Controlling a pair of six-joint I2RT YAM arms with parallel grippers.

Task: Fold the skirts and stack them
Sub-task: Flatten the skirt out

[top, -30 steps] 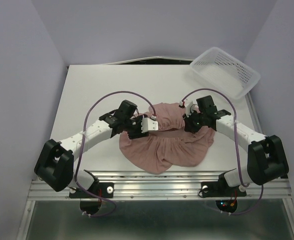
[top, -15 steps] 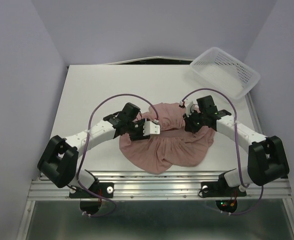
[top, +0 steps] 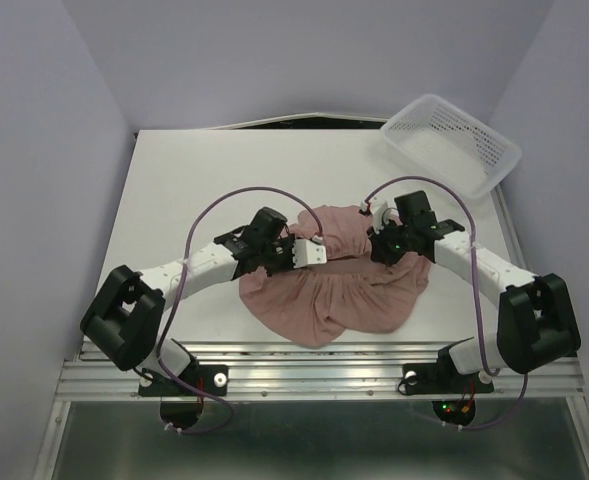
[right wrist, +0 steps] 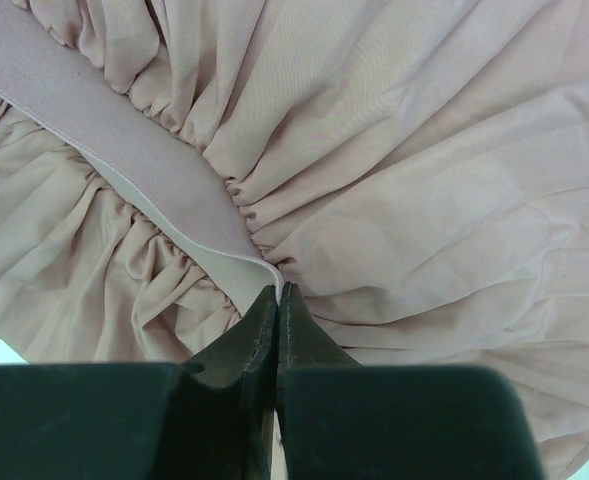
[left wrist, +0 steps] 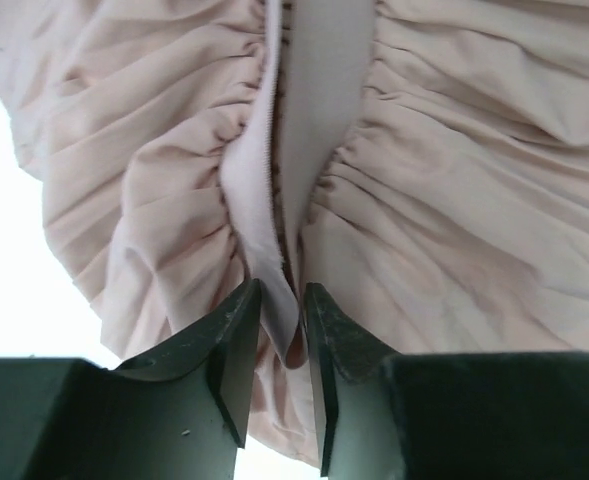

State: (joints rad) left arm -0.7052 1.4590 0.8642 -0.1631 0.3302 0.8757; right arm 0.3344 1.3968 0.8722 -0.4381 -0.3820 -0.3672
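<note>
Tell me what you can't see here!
Top view: both pincers' tips on the skirt are too small to judge.
Left wrist view: the left pincer blocks the skirt's near part.
Right wrist view: the right pincer hides the fabric it pinches.
All views: the skirt covers whatever lies underneath.

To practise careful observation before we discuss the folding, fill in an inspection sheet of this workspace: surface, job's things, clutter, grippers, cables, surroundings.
Surface: white table, cloth lying toward its near edge.
Job's things: one dusty-pink skirt, spread and rumpled, not folded; no stack seen.
Clutter: white mesh basket at the far right corner, apart from the skirt.
Grippers: left gripper is closing around the waistband, right gripper pinches it.
Cables: purple cables arch above both arms.
Surroundings: pale walls on three sides; metal rail at the front.
</note>
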